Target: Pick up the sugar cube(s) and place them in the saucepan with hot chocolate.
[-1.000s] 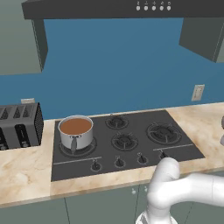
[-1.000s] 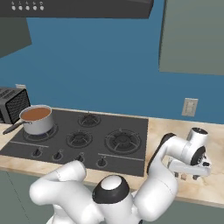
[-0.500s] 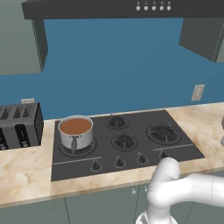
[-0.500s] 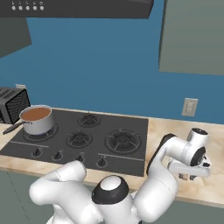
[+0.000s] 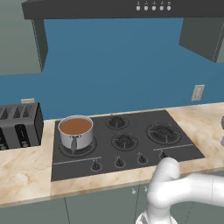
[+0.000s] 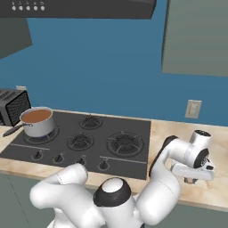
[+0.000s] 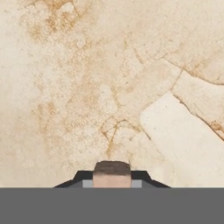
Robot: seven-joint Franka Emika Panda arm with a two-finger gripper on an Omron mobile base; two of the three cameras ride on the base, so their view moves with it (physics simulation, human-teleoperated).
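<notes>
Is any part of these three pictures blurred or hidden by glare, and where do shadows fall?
Left base view: sharp and evenly lit, no glare on the saucepan. Right base view: equally sharp, a soft shadow on the counter under the gripper. Hand view: the marble is clear, but the small beige block between the finger tips is coarse and cut off by the grey gripper body.

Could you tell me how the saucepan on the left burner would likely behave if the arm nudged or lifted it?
The saucepan holds brown liquid near its rim, so a sharp push would probably slosh it over. Its straight sides and flat stance on the burner grate suggest it would slide rather than tip. Lifted by the handle, it would likely sag away from the grip.
</notes>
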